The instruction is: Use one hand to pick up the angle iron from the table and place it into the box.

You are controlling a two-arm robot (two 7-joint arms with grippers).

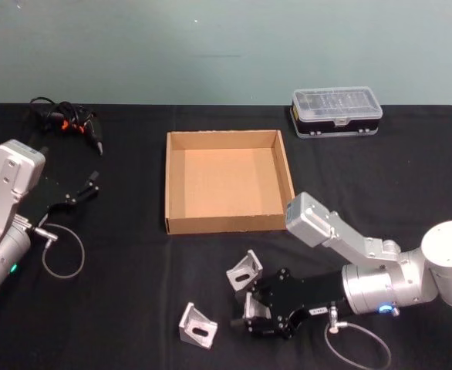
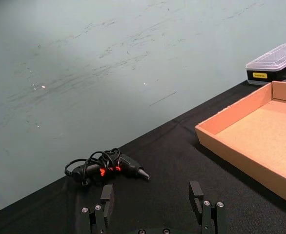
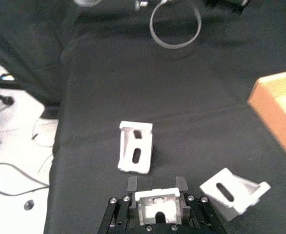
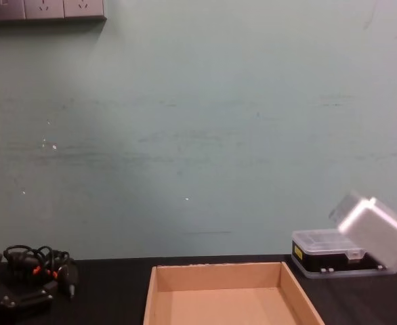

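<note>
Currently, the right gripper [image 1: 249, 312] lies low over the table [image 1: 133, 270], in front of the box [image 1: 166, 185], its 2 fingers [image 3: 132, 184] closed against the sides of 1 angle iron [image 3: 157, 201]. A 2nd angle iron [image 1: 244, 271] sits just beside it toward the box; a 3rd angle iron [image 1: 198, 325] lies farther left. The left gripper [image 2: 152, 192] is parked at the table's left, jaws wide apart, holding nothing

Bare table [image 1: 133, 262] separates the right pincer [image 1: 253, 317] from the box [image 1: 226, 224], one loose angle iron [image 1: 245, 271] (just beside it) between.
</note>
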